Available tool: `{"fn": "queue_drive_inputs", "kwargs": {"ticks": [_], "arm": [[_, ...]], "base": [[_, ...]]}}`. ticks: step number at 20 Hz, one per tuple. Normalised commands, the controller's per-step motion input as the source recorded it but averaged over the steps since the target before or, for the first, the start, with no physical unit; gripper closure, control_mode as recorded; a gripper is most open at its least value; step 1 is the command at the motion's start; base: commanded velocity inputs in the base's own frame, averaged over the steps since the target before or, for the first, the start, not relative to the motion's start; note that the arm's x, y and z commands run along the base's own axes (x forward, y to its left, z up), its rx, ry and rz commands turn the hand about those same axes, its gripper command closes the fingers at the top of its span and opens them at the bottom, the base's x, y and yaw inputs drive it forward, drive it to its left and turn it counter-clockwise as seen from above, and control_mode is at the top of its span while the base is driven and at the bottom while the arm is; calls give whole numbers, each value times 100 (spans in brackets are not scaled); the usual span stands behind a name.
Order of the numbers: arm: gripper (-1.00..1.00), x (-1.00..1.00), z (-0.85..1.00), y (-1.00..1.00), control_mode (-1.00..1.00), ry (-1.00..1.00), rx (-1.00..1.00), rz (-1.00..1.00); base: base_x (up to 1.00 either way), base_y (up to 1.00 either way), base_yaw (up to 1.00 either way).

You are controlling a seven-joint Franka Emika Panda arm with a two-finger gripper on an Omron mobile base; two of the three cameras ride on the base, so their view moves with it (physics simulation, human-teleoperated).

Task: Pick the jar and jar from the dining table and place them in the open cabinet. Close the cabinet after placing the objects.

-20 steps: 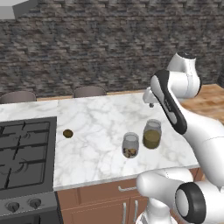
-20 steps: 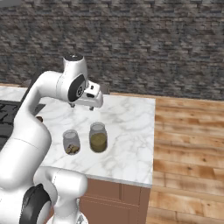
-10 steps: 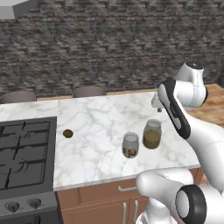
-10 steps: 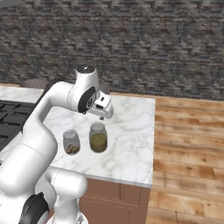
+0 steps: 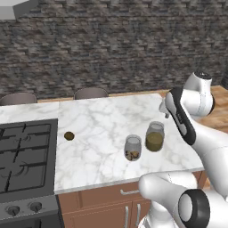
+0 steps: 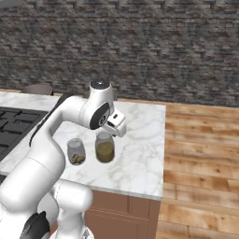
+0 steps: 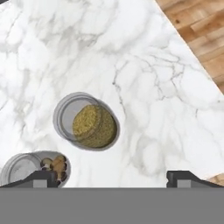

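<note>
Two jars stand on the white marble dining table [image 5: 102,118] near its right front corner. The taller jar [image 5: 154,136] holds olive-green filling; the shorter jar [image 5: 132,148] with brown chunks stands to its left. My gripper [image 5: 165,111] hangs open just above and behind the taller jar, touching neither. From the right the taller jar [image 6: 105,147] sits under my gripper [image 6: 112,132], with the shorter jar [image 6: 76,151] beside it. Looking down from the hand, the olive jar [image 7: 87,121] lies above my open gripper [image 7: 113,177] and the brown jar [image 7: 35,168] is by the left fingertip [image 7: 43,177]. The cabinet is out of view.
A black gas hob [image 5: 22,151] takes up the table's left end, with a small brown lump [image 5: 69,136] beside it. Two chairs [image 5: 91,92] stand behind the table against a stone wall. Wooden floor [image 6: 200,154] lies past the table's right edge. Drawers [image 5: 129,192] sit under the top.
The arm has swung to the right and a little lower, bringing the hand over the jars. The jaws stayed open. The jars have not moved.
</note>
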Motion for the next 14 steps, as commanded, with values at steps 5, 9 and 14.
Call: {"fn": "queue_drive_inputs", "kwargs": {"ticks": [5, 9, 14], "arm": [[-100, 0, -25, -4, -100, 6, 5, -9], [-100, 1, -19, 0, -100, 5, 1, -2], [-100, 11, -9, 0, -100, 9, 0, 0]], "base": [[0, 0, 0], [0, 0, 0], [0, 0, 0]]}}
